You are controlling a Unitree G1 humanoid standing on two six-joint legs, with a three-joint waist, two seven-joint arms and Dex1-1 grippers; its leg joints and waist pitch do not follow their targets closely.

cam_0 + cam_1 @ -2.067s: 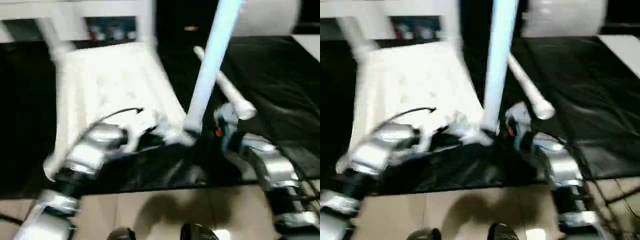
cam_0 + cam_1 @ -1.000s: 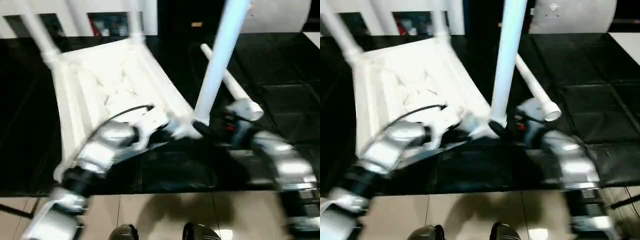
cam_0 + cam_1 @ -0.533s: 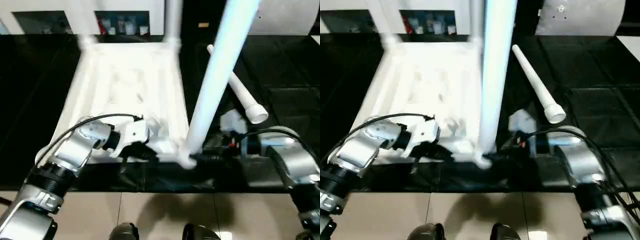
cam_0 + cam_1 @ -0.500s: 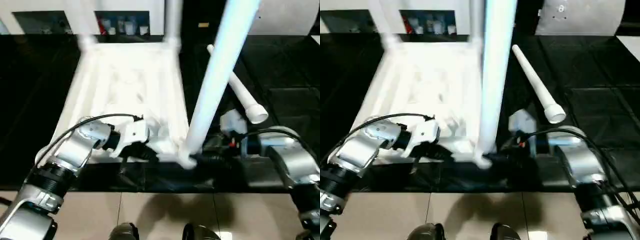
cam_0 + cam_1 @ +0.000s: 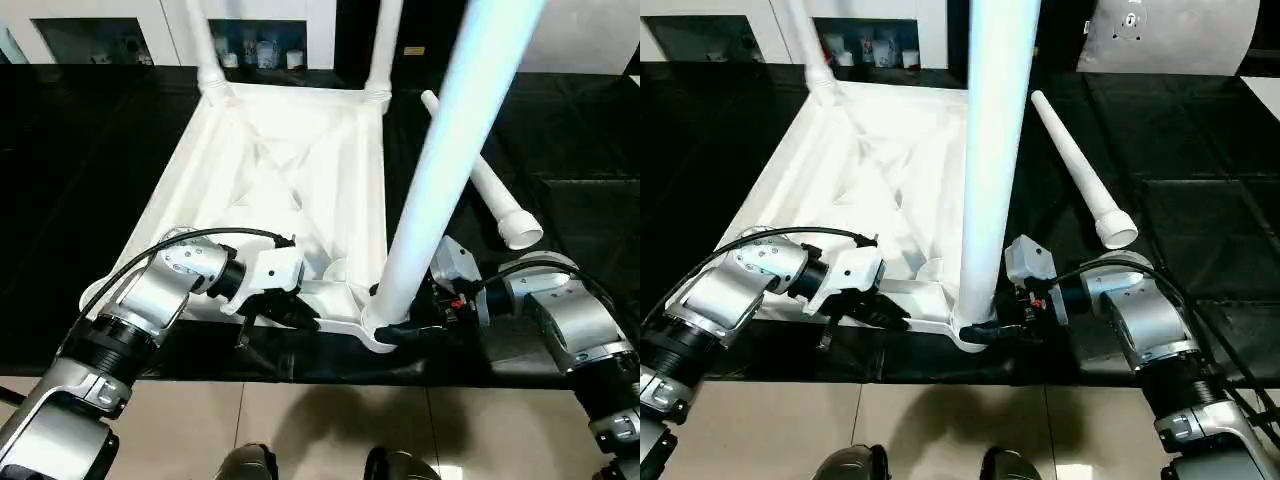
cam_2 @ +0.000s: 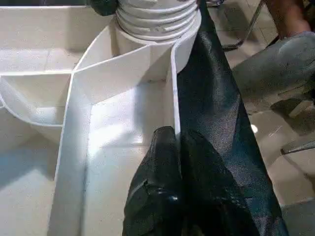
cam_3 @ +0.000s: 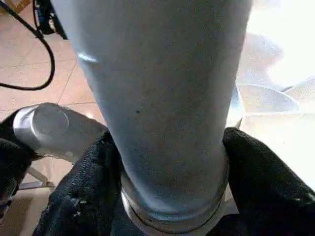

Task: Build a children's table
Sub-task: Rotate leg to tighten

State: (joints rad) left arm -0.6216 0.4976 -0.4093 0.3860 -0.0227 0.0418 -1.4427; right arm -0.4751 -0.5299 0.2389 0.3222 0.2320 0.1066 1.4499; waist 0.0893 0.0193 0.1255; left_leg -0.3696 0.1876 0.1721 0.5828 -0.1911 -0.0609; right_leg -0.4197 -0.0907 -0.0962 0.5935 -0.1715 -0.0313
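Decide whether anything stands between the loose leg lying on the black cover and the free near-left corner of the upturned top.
The loose leg lies right of the upturned top. The upright leg, clasped low by the right gripper, stands between it and that corner, and the left gripper holds the near rim there.

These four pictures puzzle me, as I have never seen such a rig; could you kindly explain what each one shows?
A humanoid robot with two silver arms is assembling a white plastic children's table. The two wide pictures come from its head camera, looking down. The table top lies upside down on a black cover, with two legs standing at the far corners and a loose leg lying beside it. The other two pictures come from wrist cameras. The right gripper is shut on an upright leg at the near corner socket. The left gripper pinches the top's near edge.
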